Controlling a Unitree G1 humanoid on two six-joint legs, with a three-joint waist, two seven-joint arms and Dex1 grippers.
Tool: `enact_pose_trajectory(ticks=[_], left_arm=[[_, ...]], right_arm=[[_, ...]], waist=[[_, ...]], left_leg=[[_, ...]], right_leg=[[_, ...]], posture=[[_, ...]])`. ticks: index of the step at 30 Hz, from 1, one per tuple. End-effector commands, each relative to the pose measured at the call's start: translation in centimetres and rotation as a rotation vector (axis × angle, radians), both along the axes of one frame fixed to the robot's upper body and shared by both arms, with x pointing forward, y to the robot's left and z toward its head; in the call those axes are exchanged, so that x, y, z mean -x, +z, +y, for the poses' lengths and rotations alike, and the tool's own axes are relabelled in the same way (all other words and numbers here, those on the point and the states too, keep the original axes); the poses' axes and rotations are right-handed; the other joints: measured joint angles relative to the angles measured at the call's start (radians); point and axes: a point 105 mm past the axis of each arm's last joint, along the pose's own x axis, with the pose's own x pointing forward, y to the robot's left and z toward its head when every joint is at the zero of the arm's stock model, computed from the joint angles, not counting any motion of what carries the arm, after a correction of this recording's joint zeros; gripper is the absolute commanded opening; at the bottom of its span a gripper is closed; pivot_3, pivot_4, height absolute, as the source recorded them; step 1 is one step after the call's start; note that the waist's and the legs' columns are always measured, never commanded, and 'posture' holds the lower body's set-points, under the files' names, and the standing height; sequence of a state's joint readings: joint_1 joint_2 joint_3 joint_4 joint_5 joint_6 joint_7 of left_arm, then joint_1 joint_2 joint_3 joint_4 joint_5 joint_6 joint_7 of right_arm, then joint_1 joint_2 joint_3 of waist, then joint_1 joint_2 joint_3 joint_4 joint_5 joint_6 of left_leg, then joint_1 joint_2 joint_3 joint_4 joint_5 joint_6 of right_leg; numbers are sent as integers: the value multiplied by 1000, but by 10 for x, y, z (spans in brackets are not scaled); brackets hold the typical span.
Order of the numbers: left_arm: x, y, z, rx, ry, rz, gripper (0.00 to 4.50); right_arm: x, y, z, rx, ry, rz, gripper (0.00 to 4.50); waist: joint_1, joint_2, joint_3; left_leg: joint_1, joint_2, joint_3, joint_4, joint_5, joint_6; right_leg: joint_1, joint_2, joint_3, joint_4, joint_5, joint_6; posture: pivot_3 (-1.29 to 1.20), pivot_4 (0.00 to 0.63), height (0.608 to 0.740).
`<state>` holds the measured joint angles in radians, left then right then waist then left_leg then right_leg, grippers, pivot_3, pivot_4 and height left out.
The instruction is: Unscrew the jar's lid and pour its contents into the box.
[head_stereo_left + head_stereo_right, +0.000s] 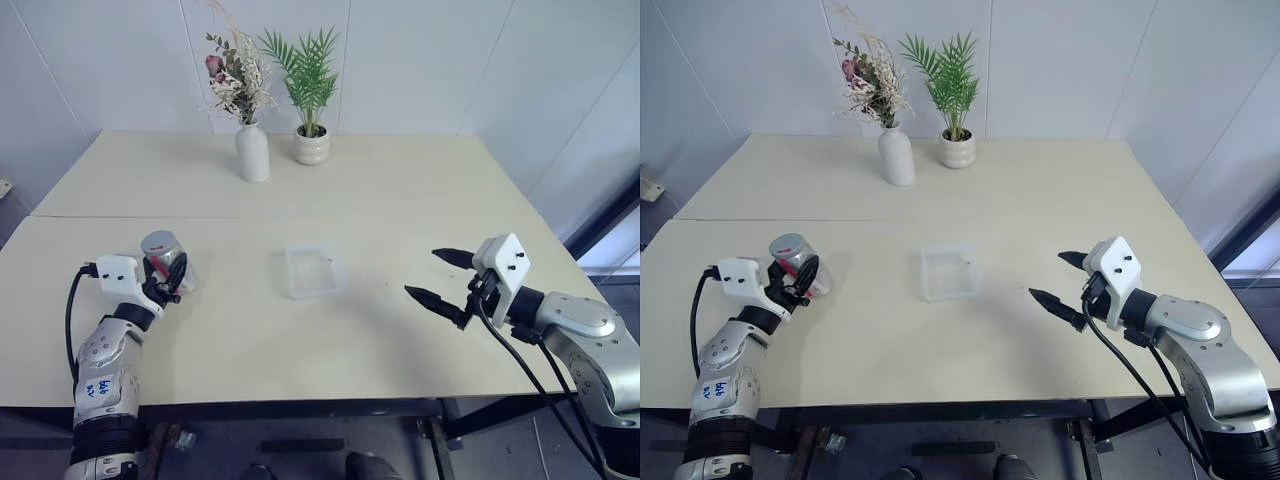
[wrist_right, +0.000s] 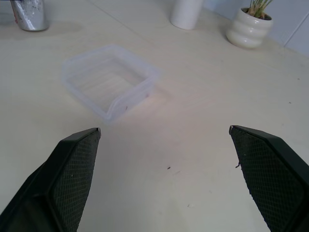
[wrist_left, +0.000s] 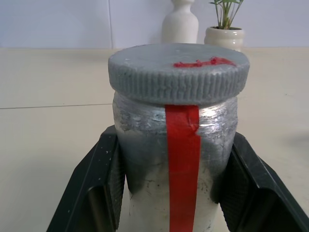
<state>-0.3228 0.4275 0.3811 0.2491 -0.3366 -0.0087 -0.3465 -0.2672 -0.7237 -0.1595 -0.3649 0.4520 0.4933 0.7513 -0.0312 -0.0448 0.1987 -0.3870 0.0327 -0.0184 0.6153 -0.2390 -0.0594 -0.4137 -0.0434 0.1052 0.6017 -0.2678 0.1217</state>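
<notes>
The jar (image 3: pixel 145 159) is silvery with a red strip down its side and sits near the table's left front. The grey ribbed lid (image 3: pixel 178 70) is on top of it, marked with a red scribble. My left gripper (image 1: pixel 170 275) is shut on the jar's body, one black finger (image 3: pixel 99 179) on each side below the lid. The contents are hidden inside the jar. At the table's middle lies the clear box (image 1: pixel 315 268), also seen as the box (image 2: pixel 108 79) ahead of my right gripper (image 1: pixel 428 275). That gripper hovers open to the right of the box, holding nothing.
A white vase (image 1: pixel 252 150) of dried flowers and a ribbed white plant pot (image 1: pixel 311 146) stand at the back of the table (image 1: pixel 400 200). White walls close the scene behind and on the right.
</notes>
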Motion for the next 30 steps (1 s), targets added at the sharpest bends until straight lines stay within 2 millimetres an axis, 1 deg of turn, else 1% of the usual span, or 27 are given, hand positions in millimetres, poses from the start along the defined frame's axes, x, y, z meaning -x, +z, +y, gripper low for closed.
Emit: enact_pose_trajectory(ticks=[1,2,5,7,10,11,13,16,18,19,21,22,24,25,27,30], left_arm=[[-1,25,-8,-30,-72,-66,2135],[-2,30,-11,-40,-106,-70,2135],[-5,46,-32,-80,-282,-44,2135],[-8,52,-40,-96,-352,-21,2135],[-11,69,-61,-150,-502,-27,2135],[-13,73,-73,-174,-574,-18,2135],[-14,78,-89,-206,-676,3,2135],[-16,81,-109,-237,-803,8,2135],[-18,84,-119,-255,-853,-4,2135],[-19,87,-128,-255,-892,-21,2135],[-20,90,-143,-249,-958,-39,2135],[-20,91,-148,-246,-982,-43,2135],[-20,87,-162,-246,-1046,-26,2135],[-20,85,-167,-245,-1070,-19,2135],[-20,83,-178,-247,-1116,-24,2135],[-20,86,-190,-241,-1159,-54,2135]], right_arm=[[5,24,5,-9,14,-81,4500],[5,27,8,-12,21,-88,4500],[3,45,22,-54,36,-125,4500],[1,54,29,-74,42,-143,4500],[0,68,46,-116,57,-160,4500],[0,72,55,-138,63,-158,4500],[1,78,69,-173,75,-159,4500],[0,81,84,-215,88,-121,4500],[-2,81,91,-208,77,-101,4500],[-6,83,96,-233,57,-95,4500],[-10,87,103,-277,36,-95,4500],[-11,89,104,-294,32,-100,4500],[-12,92,112,-342,16,-108,4500],[-12,93,117,-362,17,-106,4500],[-10,95,126,-391,29,-99,4500],[-10,94,133,-413,28,-84,4500]], waist=[[0,0,0],[0,0,0],[-2,0,0],[-2,0,0],[-2,0,0],[-2,0,0],[-2,0,0],[-2,0,0],[-4,0,0],[-3,0,0],[-1,0,0],[-1,0,0],[-1,0,0],[-1,0,0],[-3,0,0],[-4,0,0]], left_leg=[[0,0,0,0,0,0],[0,0,0,0,0,0],[0,0,0,0,0,0],[0,0,0,0,0,0],[-1,0,0,0,0,0],[-1,0,0,0,0,0],[-2,0,-1,0,-1,0],[-2,0,-1,0,-2,1],[-3,0,0,0,-3,2],[-3,0,0,0,-4,2],[-6,0,0,0,-4,2],[-9,0,0,0,-4,2],[-18,0,-1,3,-4,2],[-19,0,-1,3,-4,2],[-22,0,0,5,-4,2],[-23,0,0,7,-4,2]], right_leg=[[0,0,0,0,0,0],[0,0,0,0,0,0],[0,0,0,0,-1,-2],[0,0,0,0,-2,-5],[0,0,0,0,-2,-4],[0,0,0,0,-2,-4],[-2,0,0,1,-2,-3],[-3,0,0,3,0,-1],[-4,0,0,4,1,4],[-5,0,0,4,1,4],[-8,0,0,6,0,4],[-13,0,0,9,0,4],[-21,1,-1,12,1,4],[-23,1,0,17,1,4],[-27,1,0,20,0,5],[-29,1,0,20,0,4]], posture=[[0,150,740],[0,150,740],[0,150,740],[0,150,740],[0,150,740],[0,150,740],[0,150,740],[0,150,740],[0,150,740],[0,150,740],[0,150,740],[0,150,740],[0,150,740],[0,150,740],[0,150,740],[0,150,740]])
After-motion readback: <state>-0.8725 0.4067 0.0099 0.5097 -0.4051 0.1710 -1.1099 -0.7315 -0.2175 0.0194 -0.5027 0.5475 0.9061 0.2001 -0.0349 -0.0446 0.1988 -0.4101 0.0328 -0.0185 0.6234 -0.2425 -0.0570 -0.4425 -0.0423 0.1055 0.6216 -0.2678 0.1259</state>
